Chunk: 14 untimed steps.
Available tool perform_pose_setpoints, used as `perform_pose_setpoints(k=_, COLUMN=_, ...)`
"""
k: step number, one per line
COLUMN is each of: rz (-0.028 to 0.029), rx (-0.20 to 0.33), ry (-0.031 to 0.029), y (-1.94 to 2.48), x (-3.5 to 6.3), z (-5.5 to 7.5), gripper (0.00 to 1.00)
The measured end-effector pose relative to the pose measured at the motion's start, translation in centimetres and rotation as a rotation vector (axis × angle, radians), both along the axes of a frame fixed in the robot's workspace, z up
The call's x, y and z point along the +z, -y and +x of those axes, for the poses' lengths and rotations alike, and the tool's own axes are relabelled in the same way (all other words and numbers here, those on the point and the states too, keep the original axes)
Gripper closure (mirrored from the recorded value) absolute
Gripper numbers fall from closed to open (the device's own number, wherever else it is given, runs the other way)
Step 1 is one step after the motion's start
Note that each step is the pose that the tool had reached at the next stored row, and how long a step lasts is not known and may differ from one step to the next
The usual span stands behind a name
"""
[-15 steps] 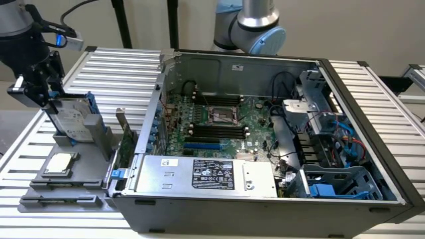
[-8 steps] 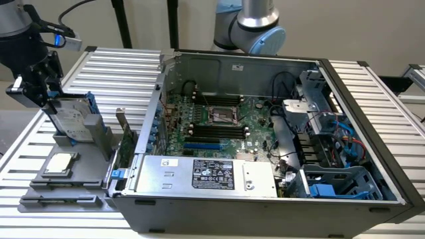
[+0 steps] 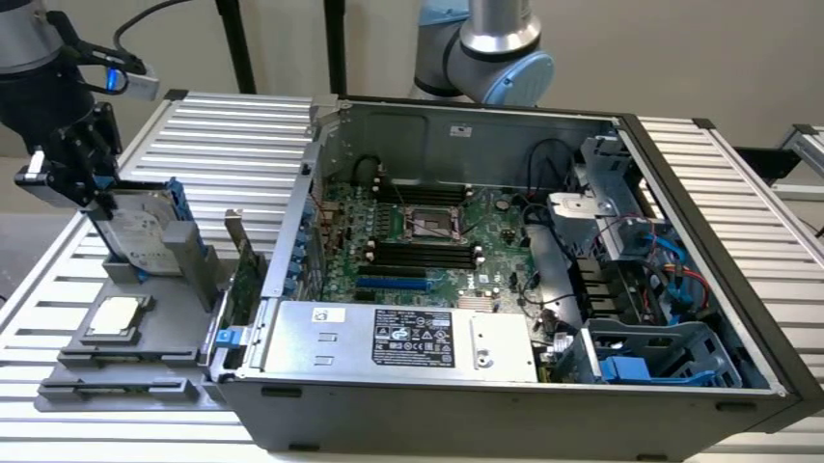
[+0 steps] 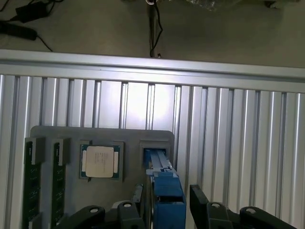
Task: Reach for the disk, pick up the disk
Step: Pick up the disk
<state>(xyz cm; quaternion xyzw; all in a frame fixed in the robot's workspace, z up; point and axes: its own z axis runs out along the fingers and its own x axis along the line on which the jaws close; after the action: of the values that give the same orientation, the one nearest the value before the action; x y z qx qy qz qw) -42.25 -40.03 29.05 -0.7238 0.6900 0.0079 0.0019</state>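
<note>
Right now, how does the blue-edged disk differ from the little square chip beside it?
The disk stands on edge; the chip lies flat. The disk is bigger, oblong, with blue rails; the chip is small and square. The open hand straddles the disk; nothing touches the chip. Both are silver and sit on one grey holder.

The exterior view sits high in front of the open computer case [image 3: 489, 424]. It looks obliquely down across the slatted aluminium table [image 3: 232, 125] from far enough back to take in the whole case. The wrist view looks steeply down (not quite plumb) from close above the grey fixture tray [image 4: 102, 136]. In the exterior view this tray [image 3: 123, 394] lies at 9 o'clock of the case. Both views share the tray, its processor chip [image 3: 116, 316] [image 4: 99, 161], the blue-railed disk [image 3: 142, 231] [image 4: 167, 191] and the surrounding table slats.
</note>
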Motion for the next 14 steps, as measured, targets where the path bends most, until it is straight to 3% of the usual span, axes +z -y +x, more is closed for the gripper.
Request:
perform_pose_setpoints(k=3, rz=0.0001, rx=0.0, ry=0.0001, y=0.0, x=-0.03, z=0.0, gripper=0.62)
perform_pose_setpoints(k=14, rz=0.0001, rx=0.0, ry=0.0002, y=0.0, x=-0.05, z=0.0, gripper=0.67)
